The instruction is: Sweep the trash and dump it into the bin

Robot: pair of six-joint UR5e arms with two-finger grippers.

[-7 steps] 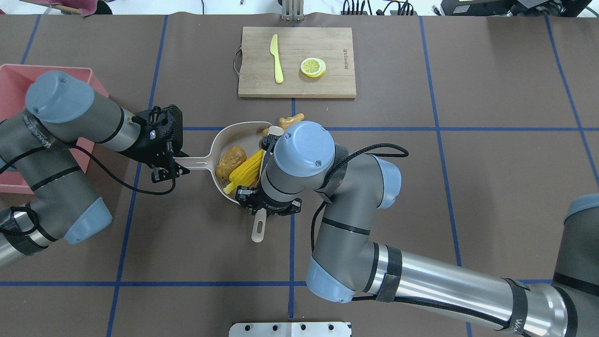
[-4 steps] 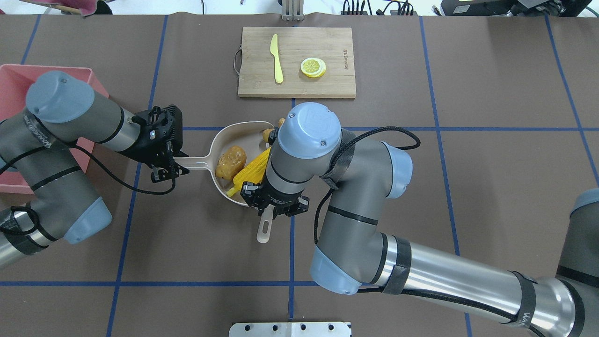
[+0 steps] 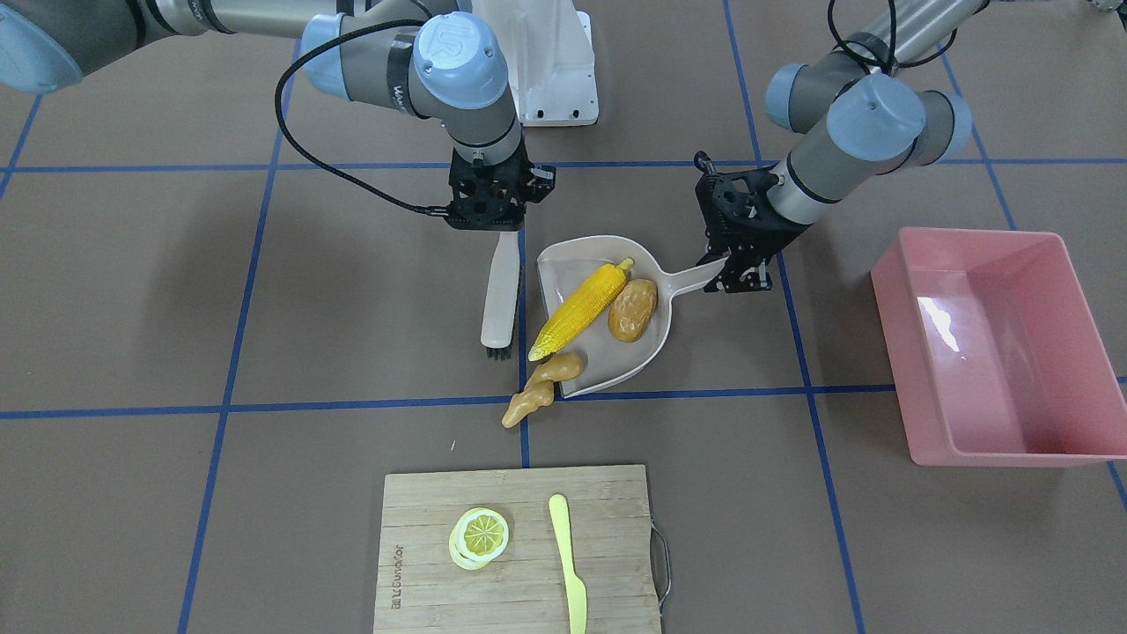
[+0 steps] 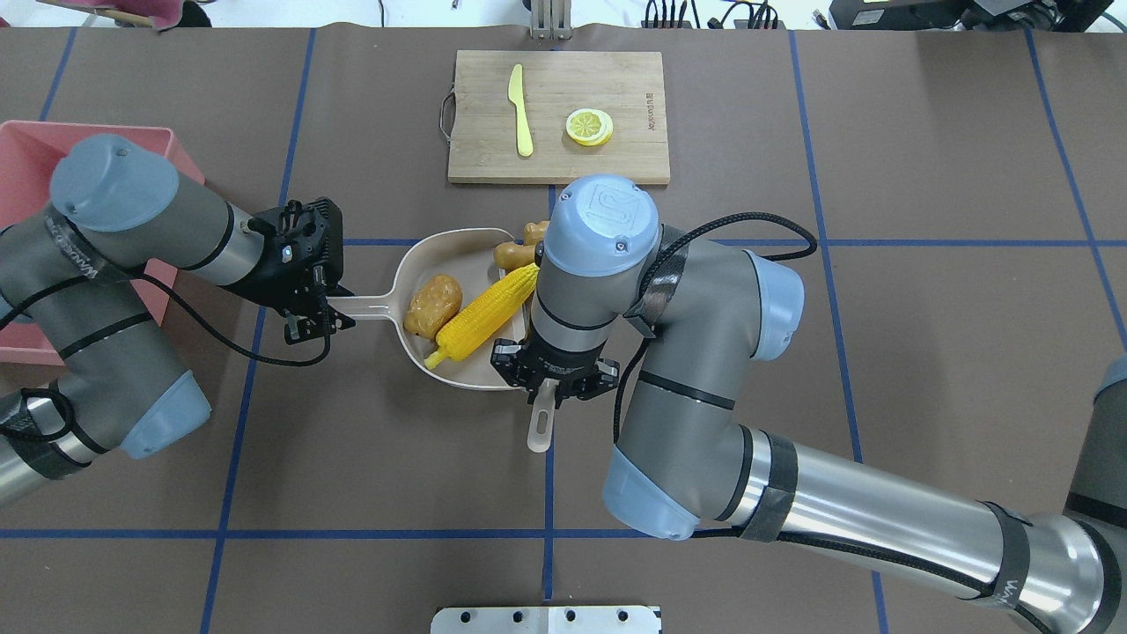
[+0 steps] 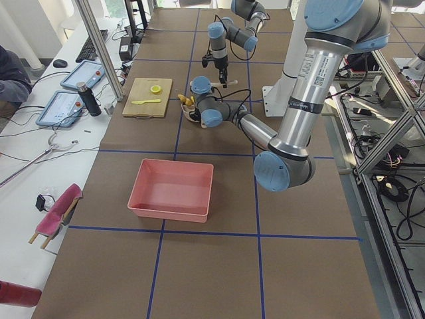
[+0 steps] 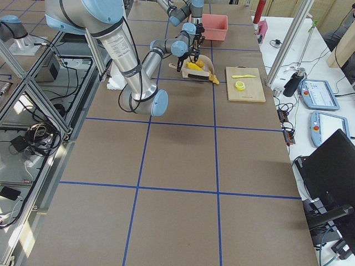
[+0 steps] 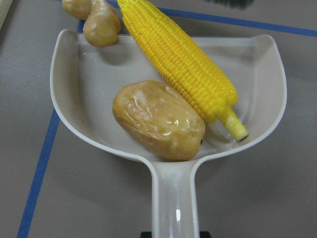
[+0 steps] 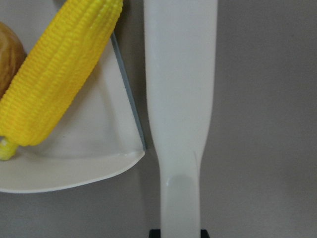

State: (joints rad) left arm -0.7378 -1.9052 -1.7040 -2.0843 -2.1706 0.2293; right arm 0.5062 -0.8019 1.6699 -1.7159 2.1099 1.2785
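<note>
Brush point(image 3: 499, 295) slid rightward in the overhead view, off the dustpan point(image 3: 568, 264). Corn point(image 3: 581, 308) settled inside, but the ginger point(image 3: 539, 387) straddles the lip. Light, slick toys, so probably rolly. Left jaws pinch the pan handle, right jaws the brush handle. I'd keep it level.

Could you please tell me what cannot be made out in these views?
Ginger root: overhead, partly hidden under the right arm.
Brush bristles: right wrist view, cut off by the top edge.
Bin: overhead, cut by the left edge, covered by the left arm.
Corn cob: exterior right, too small for detail.
</note>
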